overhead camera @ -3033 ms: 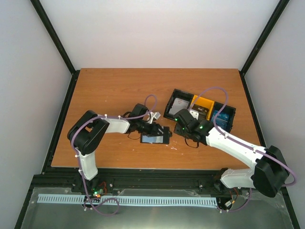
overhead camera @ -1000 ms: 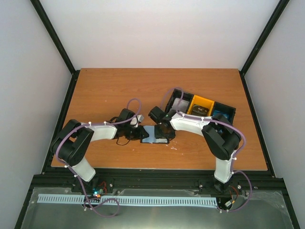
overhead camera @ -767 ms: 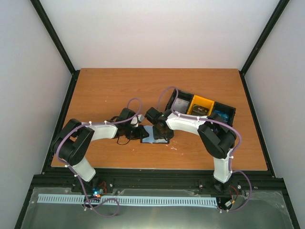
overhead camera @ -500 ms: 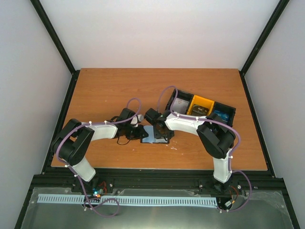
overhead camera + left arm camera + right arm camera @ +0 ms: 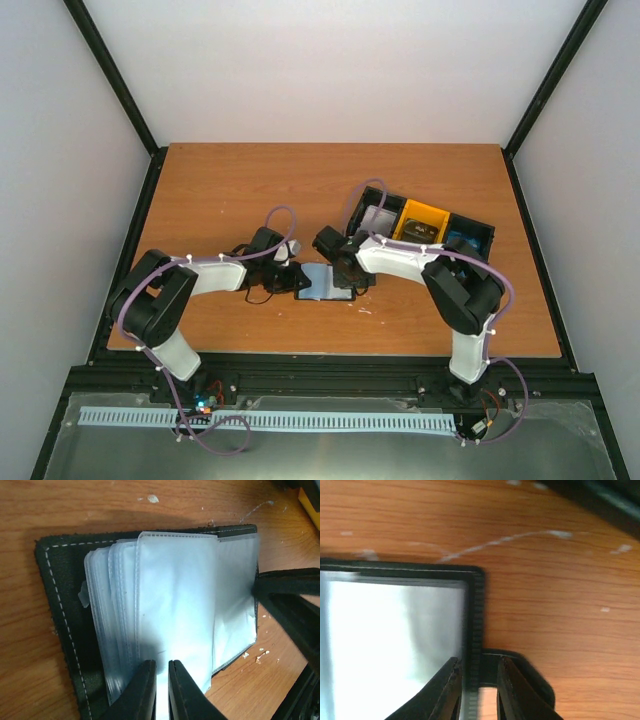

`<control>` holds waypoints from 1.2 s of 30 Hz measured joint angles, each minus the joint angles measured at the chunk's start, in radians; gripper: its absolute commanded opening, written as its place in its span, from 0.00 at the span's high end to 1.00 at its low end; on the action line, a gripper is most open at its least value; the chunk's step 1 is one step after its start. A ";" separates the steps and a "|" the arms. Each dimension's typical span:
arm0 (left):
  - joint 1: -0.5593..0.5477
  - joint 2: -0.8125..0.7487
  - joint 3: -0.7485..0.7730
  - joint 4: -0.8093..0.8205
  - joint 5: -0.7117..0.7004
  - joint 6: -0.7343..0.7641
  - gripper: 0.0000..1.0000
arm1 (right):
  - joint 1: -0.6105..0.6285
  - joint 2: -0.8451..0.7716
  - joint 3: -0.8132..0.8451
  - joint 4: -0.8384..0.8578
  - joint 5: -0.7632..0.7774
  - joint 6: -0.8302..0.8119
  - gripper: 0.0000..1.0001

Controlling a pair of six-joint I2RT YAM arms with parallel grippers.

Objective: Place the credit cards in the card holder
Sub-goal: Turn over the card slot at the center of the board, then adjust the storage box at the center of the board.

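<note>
A black folding card holder (image 5: 327, 283) lies open mid-frame on the wooden table (image 5: 250, 180). The left gripper (image 5: 161, 687) pinches one of its clear plastic sleeves (image 5: 175, 605); the right gripper (image 5: 476, 690) moves part open at its black edge. Blue plastic credit cards (image 5: 463, 243) sit in the black-and-yellow tray (image 5: 428, 212), right of centre

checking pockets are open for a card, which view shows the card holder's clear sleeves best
Left wrist: the clear sleeves fill the frame, fanned apart inside the card holder. Right wrist shows only one corner, blurred. Top external shows only a small pale patch.
</note>
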 measured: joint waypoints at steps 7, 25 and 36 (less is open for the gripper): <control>0.000 -0.032 0.003 -0.063 -0.018 0.000 0.86 | -0.113 -0.055 -0.079 0.008 -0.021 -0.032 0.76; 0.000 -0.072 0.134 -0.218 -0.165 -0.033 0.57 | -0.456 -0.344 -0.082 0.136 -0.282 -0.285 0.61; 0.026 -0.032 0.319 -0.253 -0.193 0.017 0.44 | -0.592 -0.225 0.113 0.077 -0.305 -0.380 0.60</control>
